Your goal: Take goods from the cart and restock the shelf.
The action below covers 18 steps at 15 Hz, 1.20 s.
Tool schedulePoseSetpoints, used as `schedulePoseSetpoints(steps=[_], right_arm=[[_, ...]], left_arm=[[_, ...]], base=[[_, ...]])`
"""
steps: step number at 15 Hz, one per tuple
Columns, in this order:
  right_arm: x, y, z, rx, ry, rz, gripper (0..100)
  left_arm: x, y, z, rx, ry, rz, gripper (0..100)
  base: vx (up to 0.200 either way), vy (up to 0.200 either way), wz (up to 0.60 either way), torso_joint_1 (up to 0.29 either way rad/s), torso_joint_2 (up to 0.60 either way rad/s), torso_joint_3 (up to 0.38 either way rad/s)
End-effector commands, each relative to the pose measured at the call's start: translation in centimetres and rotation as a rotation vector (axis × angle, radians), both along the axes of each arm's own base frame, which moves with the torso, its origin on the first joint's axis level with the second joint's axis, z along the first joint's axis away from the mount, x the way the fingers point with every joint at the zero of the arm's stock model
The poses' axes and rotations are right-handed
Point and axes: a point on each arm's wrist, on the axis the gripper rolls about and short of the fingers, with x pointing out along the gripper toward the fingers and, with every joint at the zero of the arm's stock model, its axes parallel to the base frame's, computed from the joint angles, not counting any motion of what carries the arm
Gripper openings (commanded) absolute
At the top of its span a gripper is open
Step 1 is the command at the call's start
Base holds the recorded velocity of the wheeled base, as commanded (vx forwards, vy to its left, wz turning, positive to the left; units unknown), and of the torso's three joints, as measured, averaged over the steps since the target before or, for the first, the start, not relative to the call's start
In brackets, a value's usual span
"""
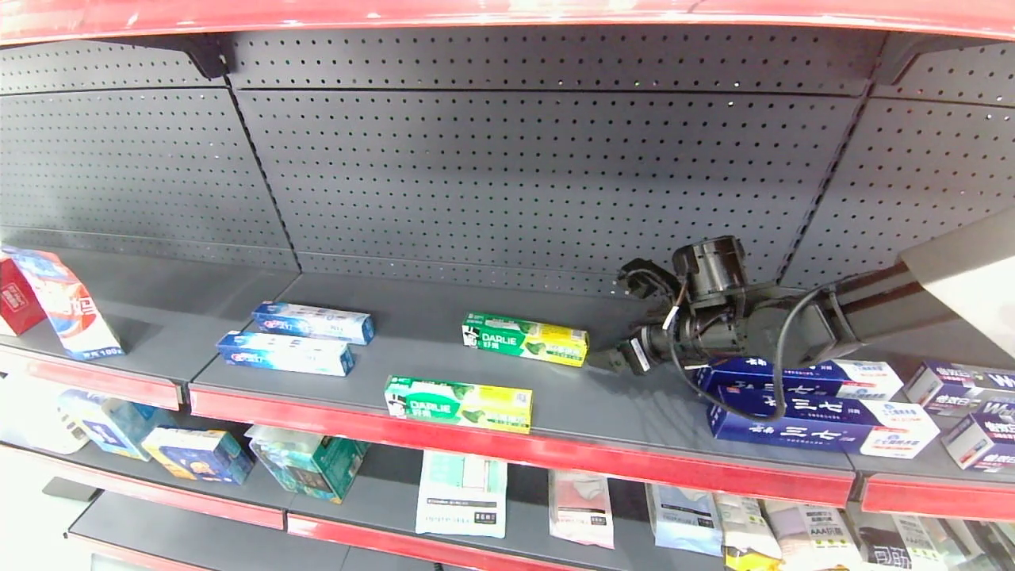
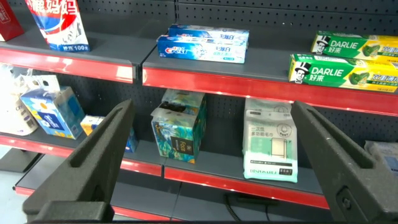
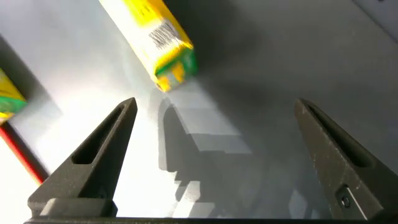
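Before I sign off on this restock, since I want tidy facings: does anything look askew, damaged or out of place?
Nothing spilled or damaged. Only the green toothpaste boxes look loose: the rear green box and the front green box lie staggered, not lined up, the front one at the shelf's red lip.

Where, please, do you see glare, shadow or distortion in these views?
Head view: the back panel's uprights splay as through a wide lens, and the red top edge is washed pale. Right wrist view: the shelf board glares white near the toothpaste box, with a shadow by the open right end effector. Left wrist view: evenly lit.
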Motion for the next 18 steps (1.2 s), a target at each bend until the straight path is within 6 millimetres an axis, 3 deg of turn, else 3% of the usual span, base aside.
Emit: schedulePoseSetpoints(steps=[1, 8, 18], right_arm=[[-0.1, 0.4, 0.1, 0.003, -0.004, 0.01, 100], [1.9, 1.0, -0.1, 0.008, -0.036, 0.001, 100], [2.3, 1.0, -0.4, 0.002, -0.037, -0.009, 100]], left_arm=[[0.0, 0.0, 0.0, 0.0, 0.001, 0.0, 100], [0.0, 0.0, 0.0, 0.0, 0.001, 0.0, 100], [0.0, 0.0, 0.0, 0.0, 0.001, 0.0, 100]], base=[[0.0, 0.0, 0.0, 0.0, 0.0, 0.0], [0.0, 0.0, 0.0, 0.0, 0.0, 0.0], [0.0, 0.0, 0.0, 0.0, 0.0, 0.0]])
